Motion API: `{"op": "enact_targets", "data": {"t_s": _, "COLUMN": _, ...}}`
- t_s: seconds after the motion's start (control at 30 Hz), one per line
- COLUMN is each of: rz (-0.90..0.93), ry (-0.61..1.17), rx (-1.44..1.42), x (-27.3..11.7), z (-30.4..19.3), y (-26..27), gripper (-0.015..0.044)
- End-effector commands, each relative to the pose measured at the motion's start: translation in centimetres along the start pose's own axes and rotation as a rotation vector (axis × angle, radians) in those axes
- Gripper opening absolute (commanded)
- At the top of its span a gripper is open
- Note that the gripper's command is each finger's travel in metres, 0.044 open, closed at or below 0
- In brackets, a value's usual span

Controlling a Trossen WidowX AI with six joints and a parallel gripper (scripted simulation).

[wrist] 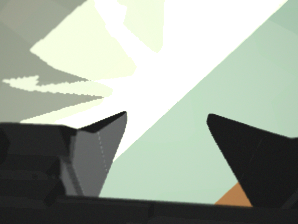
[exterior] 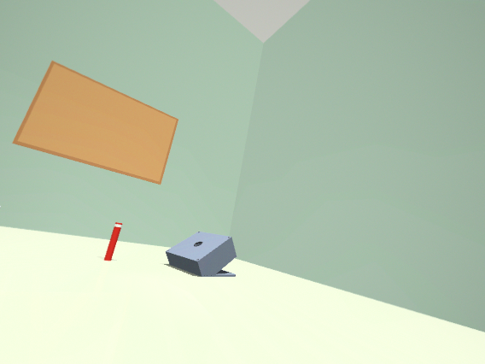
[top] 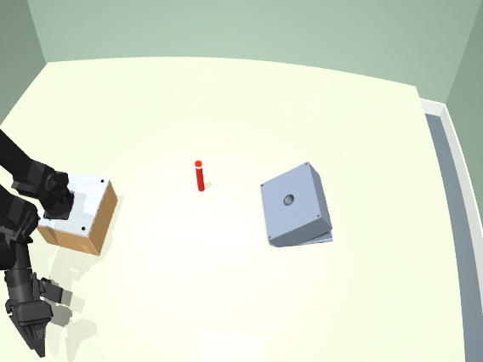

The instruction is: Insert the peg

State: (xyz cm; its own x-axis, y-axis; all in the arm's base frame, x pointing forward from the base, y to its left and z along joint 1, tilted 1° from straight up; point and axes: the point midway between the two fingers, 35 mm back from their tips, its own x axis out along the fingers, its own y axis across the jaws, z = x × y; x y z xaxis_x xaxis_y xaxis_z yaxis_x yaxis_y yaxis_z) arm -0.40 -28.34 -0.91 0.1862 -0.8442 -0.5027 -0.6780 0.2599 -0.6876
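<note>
So the gripper (top: pixel 40 354) (wrist: pixel 166 116) is down in the lower left of the top view, its 2 fingers wide apart with nothing between them (wrist view shows the gap nicely). Up from it, at the left edge, there's a wooden block (top: pixel 102 225) with a metal top. The red peg (top: pixel 200 179) (exterior: pixel 113 243) stands upright near the middle of the top view, well apart from the gripper. Right of that sits the gray-blue box (top: pixel 298 183) (exterior: pixel 213 243), tilted, 1 round hole (top: pixel 288 200) (exterior: pixel 198 243) in its face.
</note>
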Motion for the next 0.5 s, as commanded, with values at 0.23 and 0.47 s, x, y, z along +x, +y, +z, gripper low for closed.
{"op": "enact_targets", "data": {"t_s": 0.23, "rz": -0.010, "ry": -0.060, "rx": 0.073, "x": 1.2, "z": 1.1, "y": -1.2, "gripper": 0.0440}}
{"op": "enact_targets", "data": {"t_s": 0.47, "rz": -0.010, "ry": -0.078, "rx": 0.058, "x": 2.1, "z": 1.6, "y": -2.6, "gripper": 0.0440}}
